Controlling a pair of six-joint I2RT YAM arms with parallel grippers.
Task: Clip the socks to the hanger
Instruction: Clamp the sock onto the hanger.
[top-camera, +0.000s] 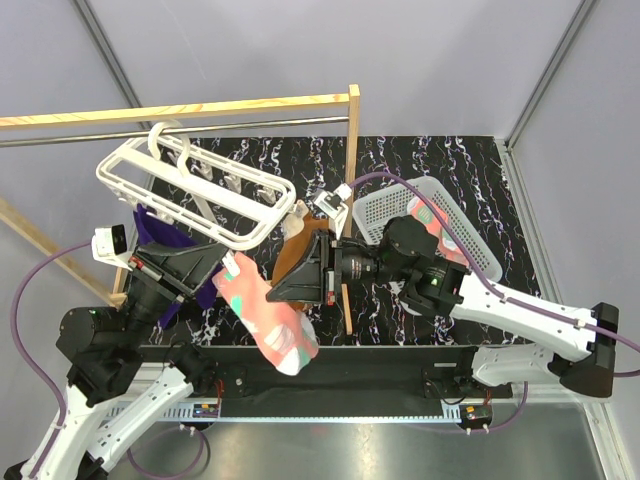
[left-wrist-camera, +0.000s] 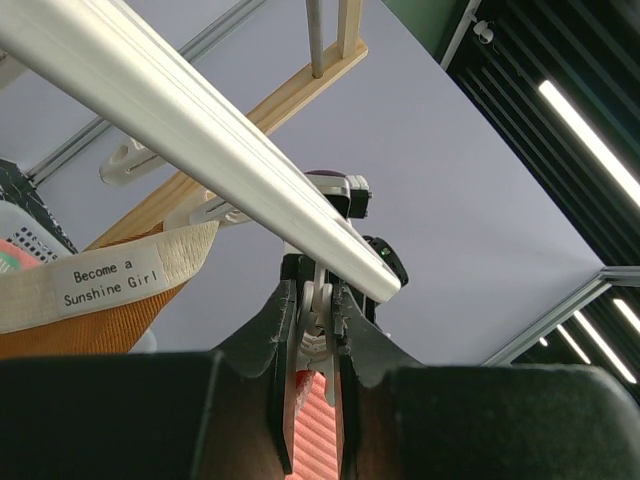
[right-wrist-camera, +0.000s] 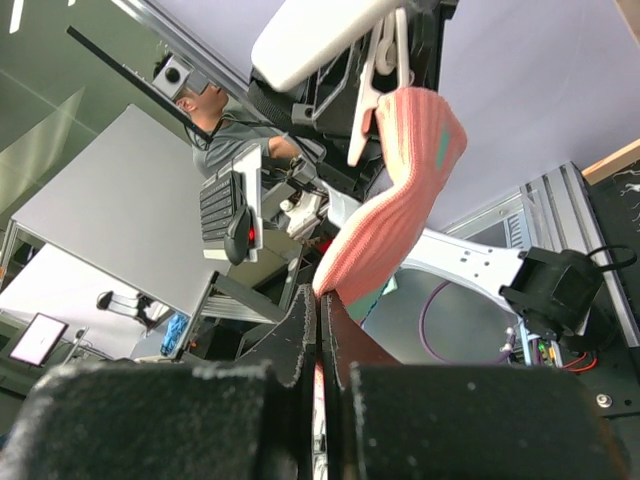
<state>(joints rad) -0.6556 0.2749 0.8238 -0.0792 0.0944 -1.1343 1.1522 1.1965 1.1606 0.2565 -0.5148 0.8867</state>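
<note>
The white hanger (top-camera: 190, 190) hangs from the rod at the upper left; its bar crosses the left wrist view (left-wrist-camera: 200, 150). My left gripper (top-camera: 228, 265) is shut on a small white clip (left-wrist-camera: 318, 320) under the hanger's near edge, squeezing it. A coral-pink sock (top-camera: 268, 318) with teal and white patches hangs there, its top end (right-wrist-camera: 415, 140) at the clip (right-wrist-camera: 375, 80). My right gripper (top-camera: 273, 292) is shut on this sock lower down (right-wrist-camera: 319, 305). A second pink sock (top-camera: 432, 222) lies in the basket.
A white mesh basket (top-camera: 395, 210) stands at the right on the black marbled table. A purple sock (top-camera: 160, 235) and an orange-brown sock (top-camera: 295, 255) hang from the hanger. The wooden rack (top-camera: 200, 108) with its post (top-camera: 352, 150) and metal rod crosses the back.
</note>
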